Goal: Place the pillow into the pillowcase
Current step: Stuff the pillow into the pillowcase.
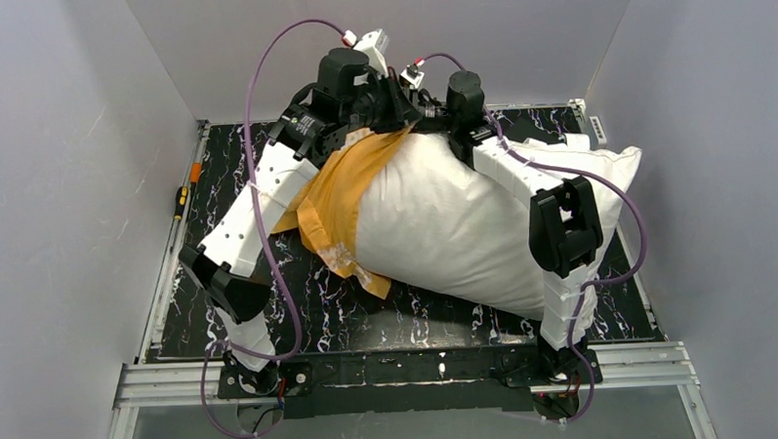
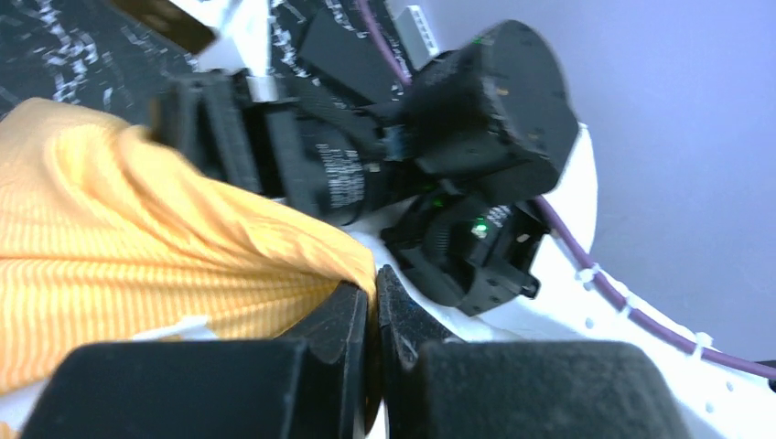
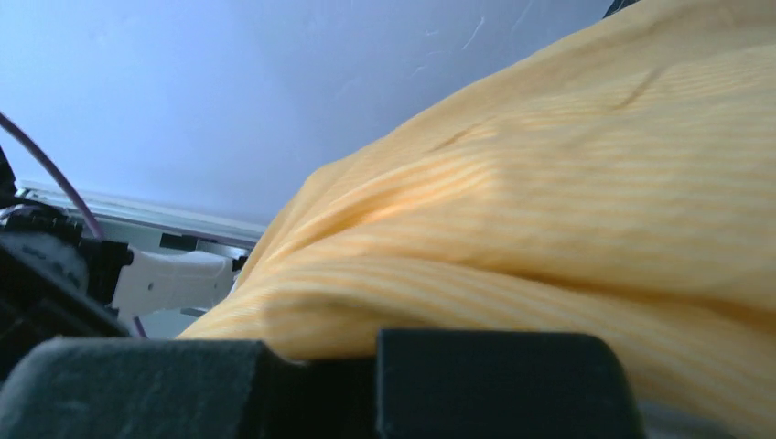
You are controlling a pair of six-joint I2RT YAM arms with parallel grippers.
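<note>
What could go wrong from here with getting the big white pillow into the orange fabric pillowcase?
1. The left gripper pinches only a thin edge of the orange fabric pillowcase; a hard pull might slip it free.
2. Most of the plump off-white fabric pillow is bare, with the case bunched at one end, so it may jam.
3. The thin purple cable of the right arm lies over the pillow and could snag.

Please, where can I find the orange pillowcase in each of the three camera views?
Top external: the pillowcase, left of centre, covers the left end of the pillow.
Left wrist: the pillowcase fills the left side.
Right wrist: the pillowcase fills the centre and right.
Shared landmark: the pale wall, in all three.
</note>
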